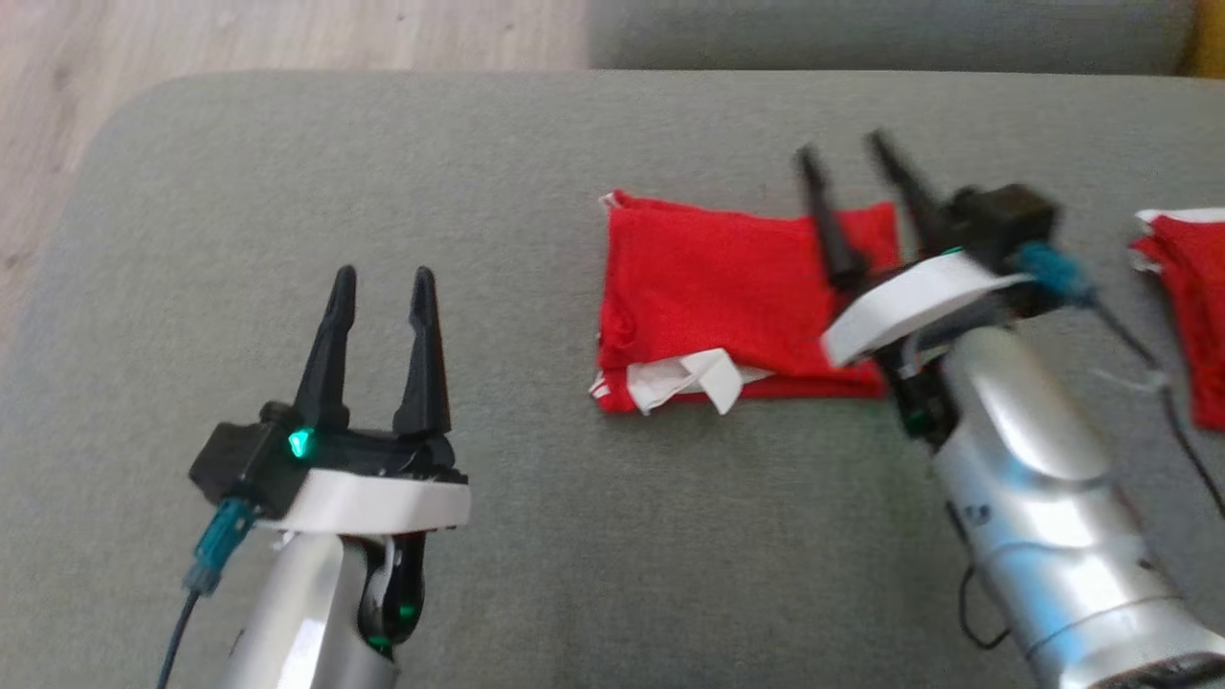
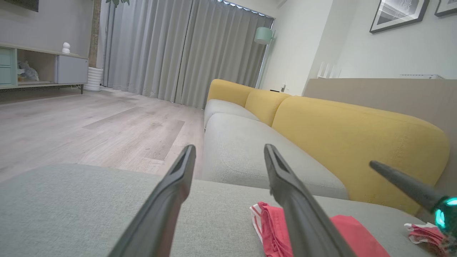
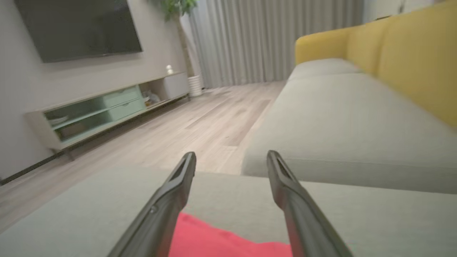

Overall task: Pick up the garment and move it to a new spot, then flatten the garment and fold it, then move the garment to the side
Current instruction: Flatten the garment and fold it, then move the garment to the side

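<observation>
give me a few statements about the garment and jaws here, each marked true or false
The folded red garment lies on the grey cushion. True.
The right jaws clamp the garment. False: they stand open over its right part.
The left jaws stand open, apart from the garment. True.
A second red cloth lies left of the garment. False: it lies to its right.
The sofa backrest is blue. False: it is yellow.

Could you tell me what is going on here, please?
The robot stands over a grey cushion. A folded red garment lies there, and the right gripper hangs open over its right edge, holding nothing. The left gripper is open too, off to the left. A second red garment lies far right.
</observation>
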You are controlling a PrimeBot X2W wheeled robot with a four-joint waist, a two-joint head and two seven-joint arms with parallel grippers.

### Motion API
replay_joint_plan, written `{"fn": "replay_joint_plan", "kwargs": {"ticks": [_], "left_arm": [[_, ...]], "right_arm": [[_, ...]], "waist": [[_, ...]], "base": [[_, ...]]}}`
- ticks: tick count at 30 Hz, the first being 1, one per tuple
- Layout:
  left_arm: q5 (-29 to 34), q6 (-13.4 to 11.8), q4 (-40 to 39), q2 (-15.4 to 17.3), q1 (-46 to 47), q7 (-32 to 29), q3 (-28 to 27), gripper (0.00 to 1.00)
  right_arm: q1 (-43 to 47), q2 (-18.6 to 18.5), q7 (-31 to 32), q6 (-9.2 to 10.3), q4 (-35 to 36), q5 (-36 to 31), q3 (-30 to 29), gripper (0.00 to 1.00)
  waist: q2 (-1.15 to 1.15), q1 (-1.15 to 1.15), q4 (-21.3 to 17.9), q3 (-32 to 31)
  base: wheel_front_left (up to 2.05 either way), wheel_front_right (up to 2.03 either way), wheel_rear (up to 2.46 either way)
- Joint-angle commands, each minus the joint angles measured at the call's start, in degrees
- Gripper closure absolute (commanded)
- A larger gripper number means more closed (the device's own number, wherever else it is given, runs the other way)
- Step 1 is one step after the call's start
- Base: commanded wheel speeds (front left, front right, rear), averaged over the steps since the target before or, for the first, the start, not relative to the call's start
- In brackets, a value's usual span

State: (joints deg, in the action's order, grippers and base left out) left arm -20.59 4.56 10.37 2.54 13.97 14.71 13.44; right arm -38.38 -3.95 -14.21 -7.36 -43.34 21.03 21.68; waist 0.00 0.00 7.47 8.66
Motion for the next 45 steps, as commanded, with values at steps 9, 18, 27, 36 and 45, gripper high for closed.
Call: {"fn": "replay_joint_plan", "kwargs": {"ticks": [9, 18, 27, 36, 45], "left_arm": [[0.89, 0.12, -2.54, 0.33, -1.2, 0.29, -3.88, 0.0], [0.78, 0.06, -2.83, 0.33, -4.23, 0.29, -7.03, 0.0], [0.86, 0.07, -2.87, 0.33, -4.42, 0.29, -7.56, 0.0], [0.81, 0.36, -3.5, 0.33, -1.8, 0.29, -6.26, 0.0], [0.95, 0.42, -3.63, 0.33, 0.64, 0.29, -4.45, 0.0]], "right_arm": [[12.44, 0.76, -0.77, -0.13, 15.72, -15.91, -17.06, 0.0], [21.82, 1.05, -0.78, -0.13, 24.95, -16.37, -18.43, 0.0], [24.42, 1.06, -0.78, -0.13, 27.07, -14.45, -18.24, 0.0], [22.02, 1.07, -0.78, -0.13, 26.08, -16.49, -19.05, 0.0], [15.41, 1.07, 1.12, -0.13, 19.67, -16.72, -18.8, 0.0]], "waist": [[0.0, 0.0, -5.04, -2.28], [0.0, 0.0, -8.83, -1.75], [0.0, 0.0, -9.6, -0.59], [0.0, 0.0, -7.78, 2.65], [0.0, 0.0, -4.32, 7.14]], "base": [[0.0, 0.0, 0.0], [0.0, 0.0, 0.0], [0.0, 0.0, 0.0], [0.0, 0.0, 0.0], [0.0, 0.0, 0.0]]}}
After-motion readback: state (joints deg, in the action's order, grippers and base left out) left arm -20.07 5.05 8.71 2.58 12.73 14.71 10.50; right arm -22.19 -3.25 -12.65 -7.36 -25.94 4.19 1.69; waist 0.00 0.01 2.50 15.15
